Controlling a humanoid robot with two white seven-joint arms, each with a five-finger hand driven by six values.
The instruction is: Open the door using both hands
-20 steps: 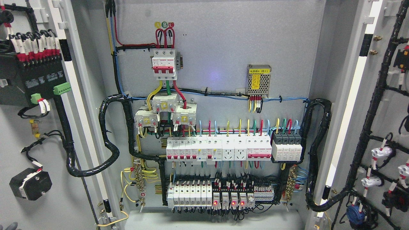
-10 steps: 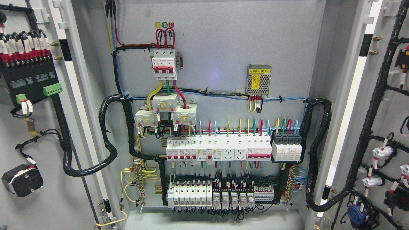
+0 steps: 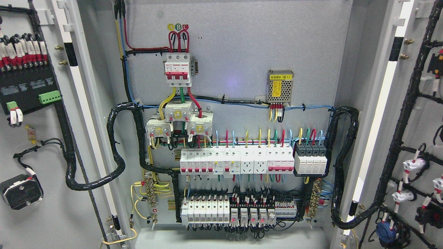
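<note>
The grey electrical cabinet stands with both doors swung wide. The left door (image 3: 45,207) fills the picture's left, its inner face toward me, carrying a black terminal module (image 3: 24,86) and a black round part (image 3: 19,192). The right door (image 3: 422,114) fills the right side, its inner face lined with black cable looms (image 3: 398,138) and white and blue fittings. Neither of my hands nor arms shows in the head view.
Inside, the back panel (image 3: 242,52) holds a red-and-white main breaker (image 3: 178,71), a row of breakers and sockets (image 3: 238,160), lower terminal blocks (image 3: 238,211) and a small metal power supply (image 3: 280,86). Thick black cable bundles (image 3: 117,152) loop from cabinet to each door.
The left door has swung further open: its black module and round part have slid toward the left edge. A grey shape at the lower left corner has left the picture. The right door is unchanged.
</note>
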